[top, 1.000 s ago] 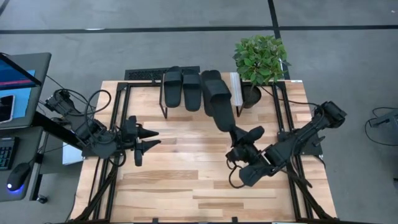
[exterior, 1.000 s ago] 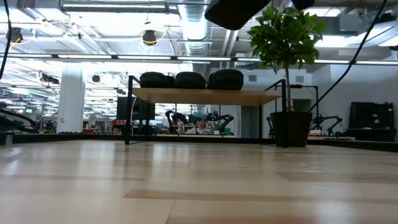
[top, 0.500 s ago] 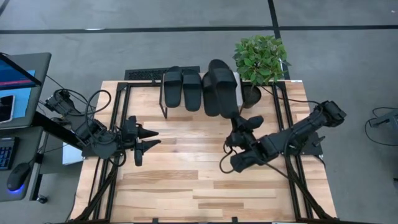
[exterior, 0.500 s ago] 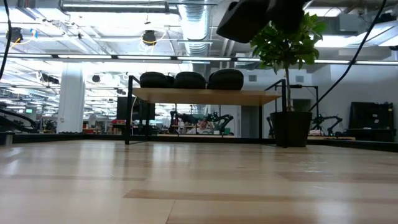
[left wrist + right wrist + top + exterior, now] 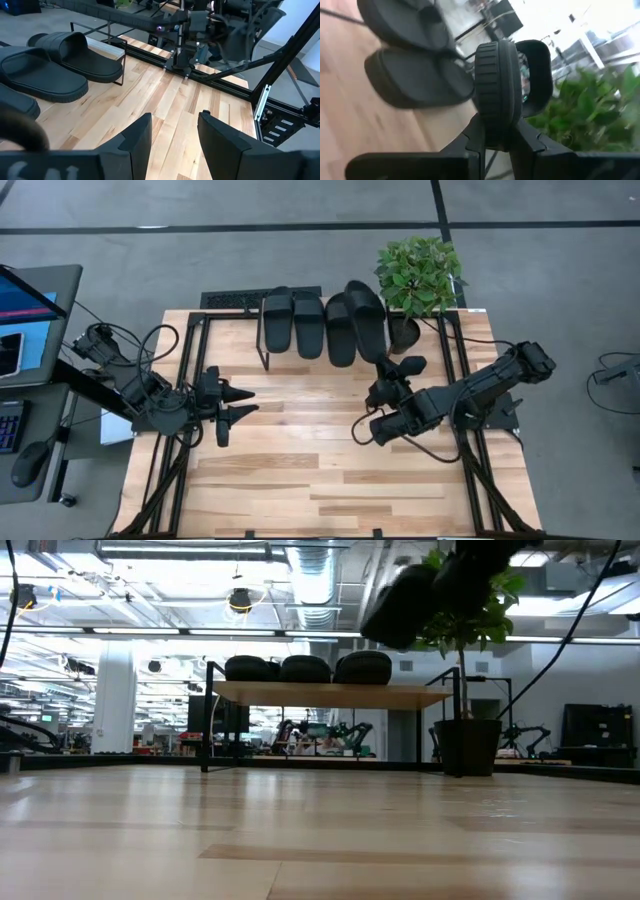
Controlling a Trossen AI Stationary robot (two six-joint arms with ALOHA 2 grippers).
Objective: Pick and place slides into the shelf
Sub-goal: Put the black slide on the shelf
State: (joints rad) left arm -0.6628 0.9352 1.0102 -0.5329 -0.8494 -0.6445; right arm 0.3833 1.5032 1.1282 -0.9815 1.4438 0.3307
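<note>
Your right gripper (image 5: 383, 377), at centre right, clamps a matte black slide sandal (image 5: 366, 318) above the low light-wood shelf (image 5: 330, 695). Your left gripper (image 5: 243, 403) waits at centre left, fingers apart, holding nothing.

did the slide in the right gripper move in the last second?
Yes. In the high view the held slide swung from hanging off the shelf's front edge toward the potted plant, beside the third slide.

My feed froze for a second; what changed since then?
The right gripper, shut on the fourth slide, swung it from over the front edge of the shelf to above its plant-side end, not yet released. Three slides stayed on the shelf; the left gripper stayed open, idle.
</note>
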